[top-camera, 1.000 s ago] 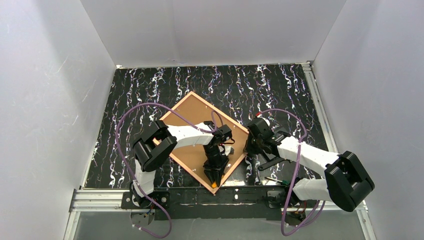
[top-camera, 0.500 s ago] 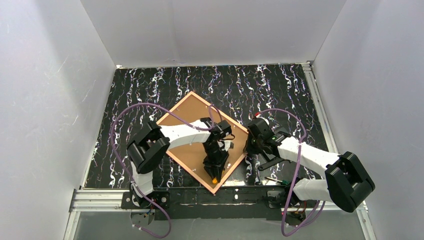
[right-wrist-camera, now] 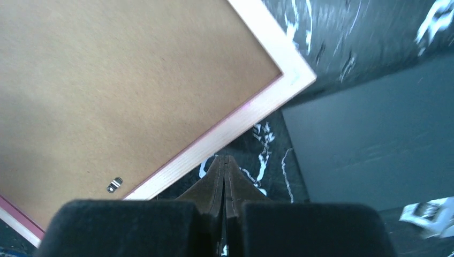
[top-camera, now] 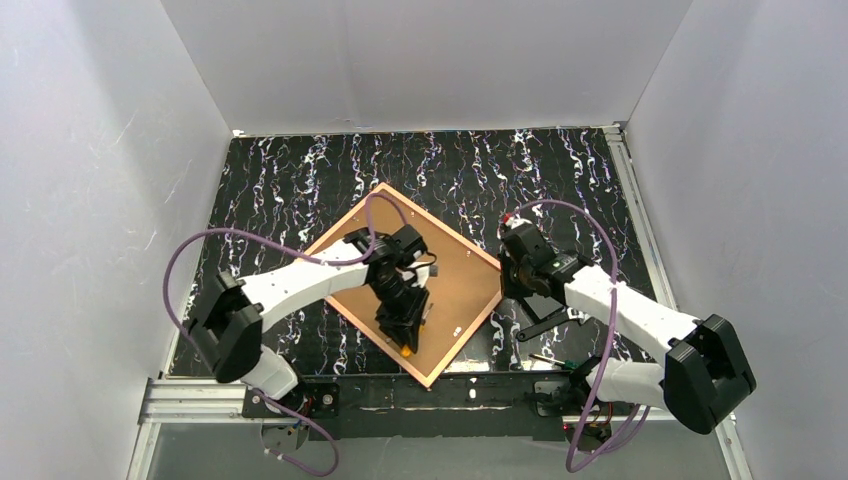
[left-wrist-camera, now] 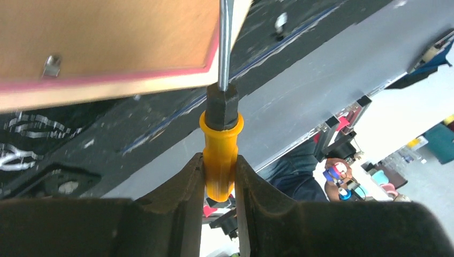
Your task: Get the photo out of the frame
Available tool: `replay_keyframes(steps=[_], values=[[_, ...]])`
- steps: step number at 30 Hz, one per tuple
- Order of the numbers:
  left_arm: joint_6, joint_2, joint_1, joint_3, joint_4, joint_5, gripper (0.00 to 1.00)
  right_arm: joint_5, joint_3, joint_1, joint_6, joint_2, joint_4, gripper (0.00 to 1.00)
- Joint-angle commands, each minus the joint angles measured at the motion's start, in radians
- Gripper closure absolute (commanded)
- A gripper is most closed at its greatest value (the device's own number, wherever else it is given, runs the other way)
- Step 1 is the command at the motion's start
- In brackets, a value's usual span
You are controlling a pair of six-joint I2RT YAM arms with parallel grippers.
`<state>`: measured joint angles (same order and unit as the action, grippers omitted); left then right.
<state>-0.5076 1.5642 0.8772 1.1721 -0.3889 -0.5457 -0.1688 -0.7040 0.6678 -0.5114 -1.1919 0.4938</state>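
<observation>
The left gripper [left-wrist-camera: 219,163] is pinching the orange handle of the screwdriver [left-wrist-camera: 220,136], whose shaft is reaching over the pink frame [left-wrist-camera: 107,88], which is lying face down. The right gripper [right-wrist-camera: 225,163], pressed together on nothing, is sitting just beside the frame's edge. The photo is not showing, presumably lying under the backing board [right-wrist-camera: 134,91]. As I judge it, the tip should be sliding flat under a metal clip [right-wrist-camera: 114,184] and levering gently.

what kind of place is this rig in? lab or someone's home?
Most likely a lab test cell: plain white panel walls box in a black white-streaked tabletop, and a bare aluminium extrusion rail runs along its near edge.
</observation>
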Motion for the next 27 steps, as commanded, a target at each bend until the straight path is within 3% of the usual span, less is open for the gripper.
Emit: replay_keyframes(steps=[1, 8, 14, 22, 27], values=[[-0.036, -0.15, -0.045, -0.124, -0.159, 0.054, 1.0, 0.015, -0.134, -0.046, 0.248, -0.032, 0.005, 0.99], [-0.088, -0.342, -0.142, -0.285, -0.162, 0.094, 1.0, 0.043, -0.309, -0.121, 0.338, -0.237, 0.038, 0.99], [-0.148, -0.427, -0.15, -0.378, -0.151, 0.105, 1.0, 0.138, -0.366, -0.124, 0.432, -0.323, 0.007, 0.99], [-0.228, -0.461, -0.15, -0.519, -0.046, 0.136, 1.0, 0.076, -0.403, -0.122, 0.617, -0.426, -0.002, 0.99], [-0.259, -0.457, -0.151, -0.575, 0.013, 0.147, 1.0, 0.159, -0.422, -0.126, 0.671, -0.486, -0.031, 0.99]])
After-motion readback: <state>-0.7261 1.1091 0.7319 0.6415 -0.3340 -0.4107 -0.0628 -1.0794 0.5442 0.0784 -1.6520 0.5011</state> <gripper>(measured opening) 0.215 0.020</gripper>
